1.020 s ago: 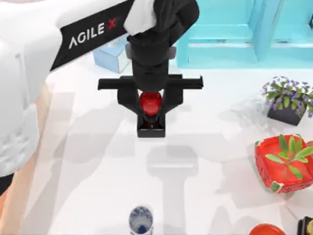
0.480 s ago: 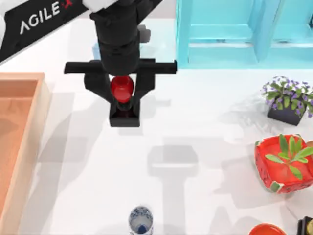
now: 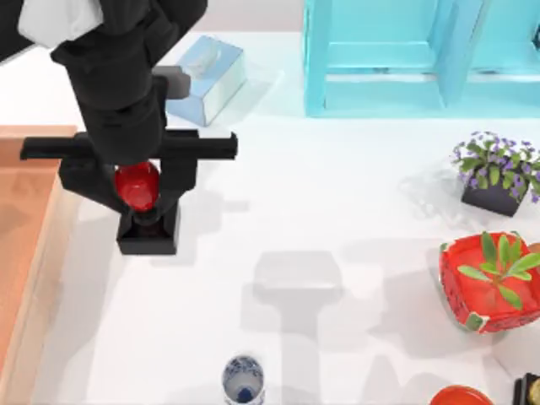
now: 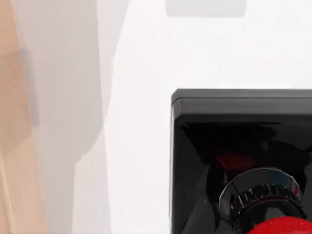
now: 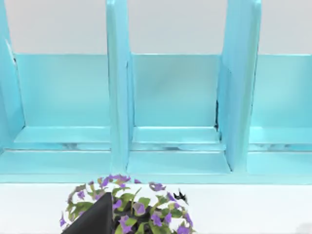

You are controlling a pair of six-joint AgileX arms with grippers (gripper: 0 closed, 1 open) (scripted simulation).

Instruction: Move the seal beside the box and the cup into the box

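**Seal carried at the table's left, near the box**

Here the left gripper (image 3: 137, 190) hangs over the table's left part, at about nine o'clock from the table's middle, its two black fingers pinching the red ball knob of the seal (image 3: 143, 211). The seal's black square base sits below the knob, just beside the pale rim of the box (image 3: 38, 278), which runs along the table's left edge. In the left wrist view the seal (image 4: 241, 161) shows its black base and a sliver of red knob, with the box (image 4: 19, 165) rim off to the side over white table. The cup (image 3: 243, 380) stands at six o'clock, well apart from both. A light-blue tissue box (image 3: 205, 78) lies at eleven o'clock, the turquoise shelf (image 3: 413, 55) at one o'clock, a purple-flowered plant (image 3: 498, 169) at three, and a red watermelon-patterned bowl (image 3: 489, 283) at four. The right wrist view faces the shelf (image 5: 175, 107) and the plant (image 5: 126, 207).
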